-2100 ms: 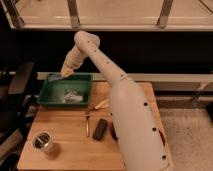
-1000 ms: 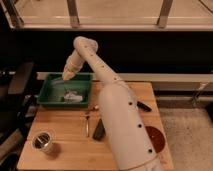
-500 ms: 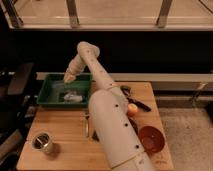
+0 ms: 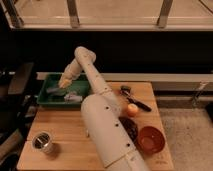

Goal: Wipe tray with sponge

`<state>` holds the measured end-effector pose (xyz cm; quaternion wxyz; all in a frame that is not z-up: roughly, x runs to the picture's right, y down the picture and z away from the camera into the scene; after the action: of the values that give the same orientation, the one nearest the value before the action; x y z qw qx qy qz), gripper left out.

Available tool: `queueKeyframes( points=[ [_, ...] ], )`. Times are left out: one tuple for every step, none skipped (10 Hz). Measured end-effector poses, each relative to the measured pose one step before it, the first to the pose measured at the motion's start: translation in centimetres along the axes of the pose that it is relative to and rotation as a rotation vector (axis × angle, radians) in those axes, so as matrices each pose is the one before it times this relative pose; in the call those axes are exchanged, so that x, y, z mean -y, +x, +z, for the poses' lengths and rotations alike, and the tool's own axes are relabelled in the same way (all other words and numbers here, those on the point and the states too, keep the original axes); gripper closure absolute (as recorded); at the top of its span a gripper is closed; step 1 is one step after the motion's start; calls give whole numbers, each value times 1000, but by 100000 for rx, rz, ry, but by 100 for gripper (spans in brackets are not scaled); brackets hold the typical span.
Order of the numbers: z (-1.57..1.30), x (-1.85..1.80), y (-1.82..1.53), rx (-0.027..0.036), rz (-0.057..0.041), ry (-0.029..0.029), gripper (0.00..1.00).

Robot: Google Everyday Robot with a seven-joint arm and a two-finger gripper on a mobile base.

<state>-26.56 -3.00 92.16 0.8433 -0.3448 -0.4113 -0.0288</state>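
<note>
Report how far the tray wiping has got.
Done: the arm has reached the green tray, and the end effector hangs low over its middle. In hand: it seems to be working inside the tray, but I cannot make out the sponge or any grip on it. Pale items lie in the tray. Left: most of the wiping, as nothing shows a cleaned surface.

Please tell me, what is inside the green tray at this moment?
Inside the tray lie pale objects, too unclear to name. The gripper reaches in at the tray's back part. I cannot make out a sponge; the arm covers the tray's right end.
</note>
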Motion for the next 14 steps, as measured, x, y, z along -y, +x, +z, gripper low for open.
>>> queueKeyframes(
  points=[
    [315, -487, -345, -459, -303, -458, 100],
    [154, -570, -163, -1625, 162, 1013, 100],
    [41, -583, -311, -1890, 496, 4601, 100],
    [-250, -287, -42, -1013, 526, 4296, 100],
    [-86, -138, -81, -1477, 852, 3150, 100],
    [30, -66, 43, -1001, 1266, 806, 100],
    [47, -88, 138, -683, 1751, 397, 100],
    [-336, 105, 366, -392, 2094, 738, 100],
    [-168, 58, 273, -203, 877, 352, 100],
    [132, -23, -234, 106, -261, -169, 100],
    [104, -45, -87, 60, -93, -158, 100],
    [-112, 66, 95, -96, 98, 195, 100],
    [-93, 61, 384, -910, 864, 366, 100],
    [173, -14, 363, -1048, 927, 270, 100]
  ],
)
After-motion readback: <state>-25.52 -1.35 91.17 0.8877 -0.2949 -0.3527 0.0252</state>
